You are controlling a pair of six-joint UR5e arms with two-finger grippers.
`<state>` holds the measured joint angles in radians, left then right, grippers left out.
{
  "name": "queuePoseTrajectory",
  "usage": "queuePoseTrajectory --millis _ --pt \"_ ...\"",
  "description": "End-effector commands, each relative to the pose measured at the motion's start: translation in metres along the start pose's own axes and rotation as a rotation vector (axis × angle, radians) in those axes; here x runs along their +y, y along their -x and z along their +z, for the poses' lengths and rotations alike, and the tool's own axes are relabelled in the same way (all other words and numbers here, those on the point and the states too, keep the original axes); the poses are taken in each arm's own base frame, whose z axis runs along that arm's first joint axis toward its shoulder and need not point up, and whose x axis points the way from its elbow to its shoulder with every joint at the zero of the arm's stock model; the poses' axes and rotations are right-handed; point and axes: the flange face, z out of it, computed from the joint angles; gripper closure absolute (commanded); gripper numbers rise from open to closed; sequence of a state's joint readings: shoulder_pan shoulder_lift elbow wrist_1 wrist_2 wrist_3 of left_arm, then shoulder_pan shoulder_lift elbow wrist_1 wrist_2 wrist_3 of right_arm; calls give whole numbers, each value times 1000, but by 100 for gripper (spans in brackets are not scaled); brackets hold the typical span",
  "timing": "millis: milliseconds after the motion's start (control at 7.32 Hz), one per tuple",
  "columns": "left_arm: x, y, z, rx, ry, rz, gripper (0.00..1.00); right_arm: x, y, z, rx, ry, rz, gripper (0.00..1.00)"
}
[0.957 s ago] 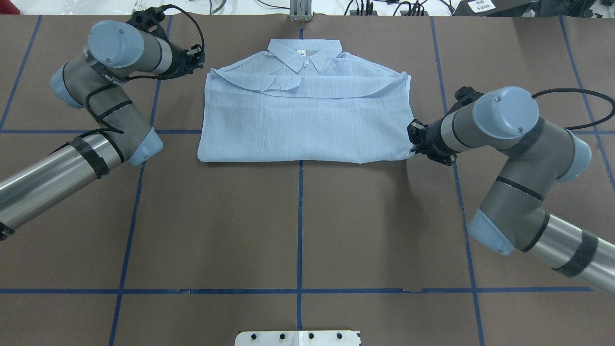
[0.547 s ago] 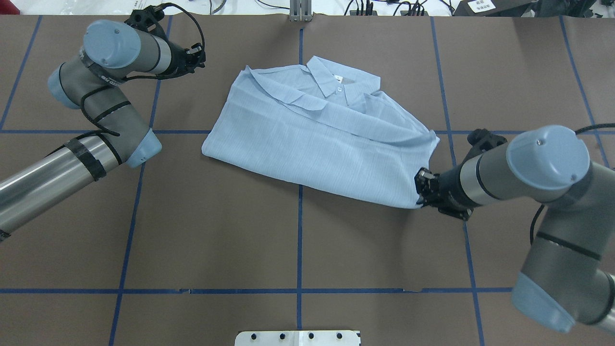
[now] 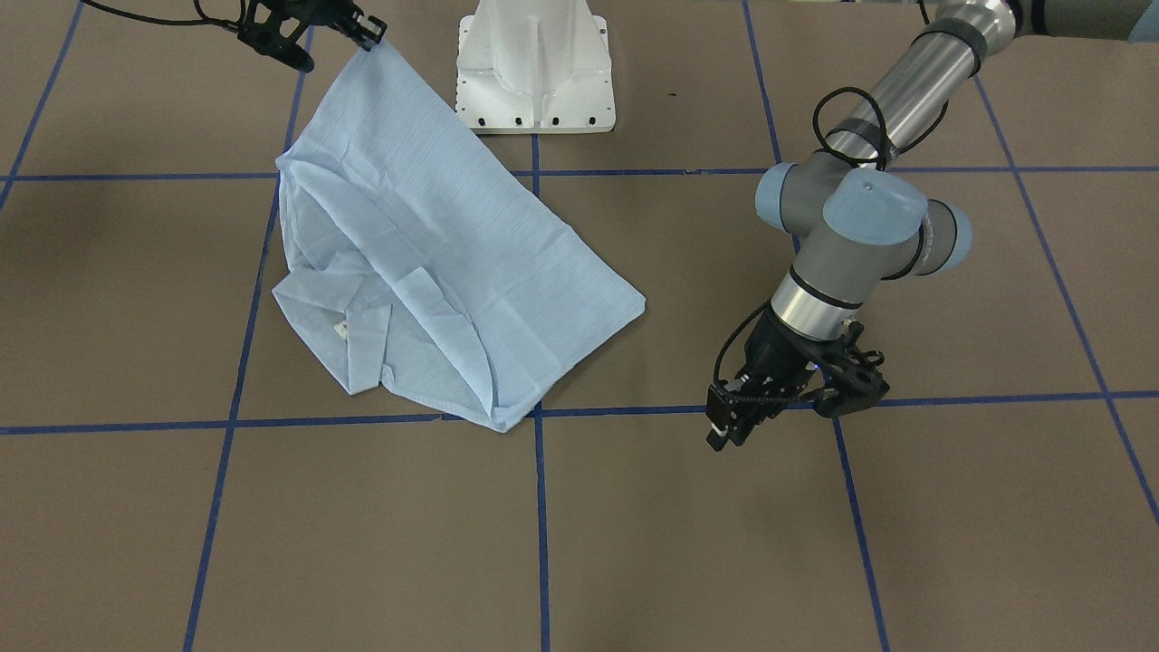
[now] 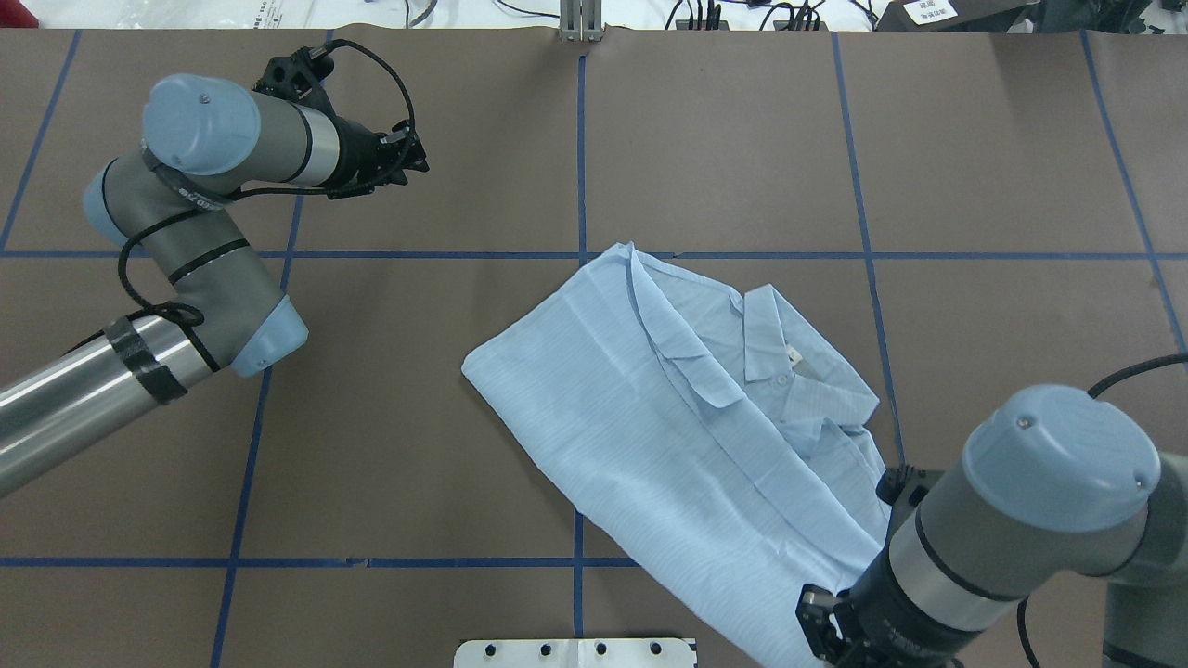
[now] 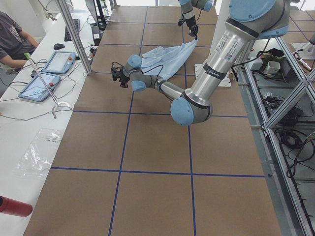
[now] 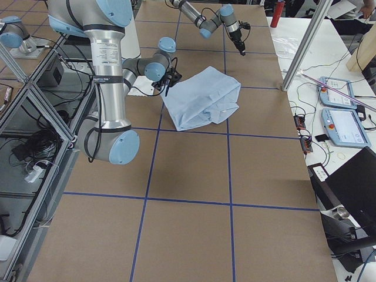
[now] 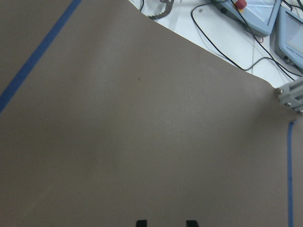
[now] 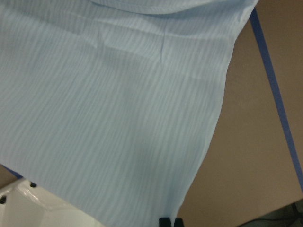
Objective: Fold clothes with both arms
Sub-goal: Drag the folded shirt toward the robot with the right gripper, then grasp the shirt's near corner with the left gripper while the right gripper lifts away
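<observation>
The pale blue shirt (image 4: 668, 436), folded into a rectangle, lies slanted on the brown table with its collar (image 4: 766, 339) pointing to the far right. My right gripper (image 4: 821, 626) is shut on the shirt's near corner, beside the pedestal. The right wrist view shows its fingertips (image 8: 164, 221) pinched together at the striped cloth's edge (image 8: 118, 118). In the front-facing view that corner (image 3: 385, 54) is lifted at the right gripper (image 3: 369, 34). My left gripper (image 4: 418, 163) hovers over bare table at the far left, well away from the shirt. Its fingertips (image 7: 141, 222) stand apart and open, with nothing between them.
The white pedestal base (image 3: 534, 72) stands at the near edge, right beside the held corner. Blue tape lines (image 4: 580, 139) grid the table. Beyond the far edge lie cables and control tablets (image 5: 49, 69), and a person (image 5: 12, 37) sits there. A red bottle (image 5: 15, 206) lies on that bench.
The right gripper has dragged the shirt from the far centre toward the robot and to the right, turning it about an eighth of a turn. The left gripper shifted slightly right, still off the shirt.
</observation>
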<state>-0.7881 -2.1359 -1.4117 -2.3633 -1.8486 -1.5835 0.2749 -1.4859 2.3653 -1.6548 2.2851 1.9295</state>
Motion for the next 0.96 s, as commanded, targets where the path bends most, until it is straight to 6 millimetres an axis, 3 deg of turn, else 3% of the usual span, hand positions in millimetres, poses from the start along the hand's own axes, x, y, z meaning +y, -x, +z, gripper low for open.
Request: queuePoseTrajectory --millis 0,137,273,410,683,820 --pt "82 -26 -44 5 118 -71 55 16 -5 15 55 50 89 0" --pt "114 -27 -52 -3 154 -112 53 6 -2 1 21 32 110 0" --pt "141 -14 -55 -17 190 -132 45 -13 4 -26 -44 1 144 0" --pt "168 -5 -41 -45 206 -137 38 -33 19 -61 -135 -41 173 0" --pt "215 4 -22 -109 218 -194 35 -116 77 -139 -317 -182 287 0" --pt "268 11 -10 -147 268 -206 36 -144 93 -158 -362 -286 291 0"
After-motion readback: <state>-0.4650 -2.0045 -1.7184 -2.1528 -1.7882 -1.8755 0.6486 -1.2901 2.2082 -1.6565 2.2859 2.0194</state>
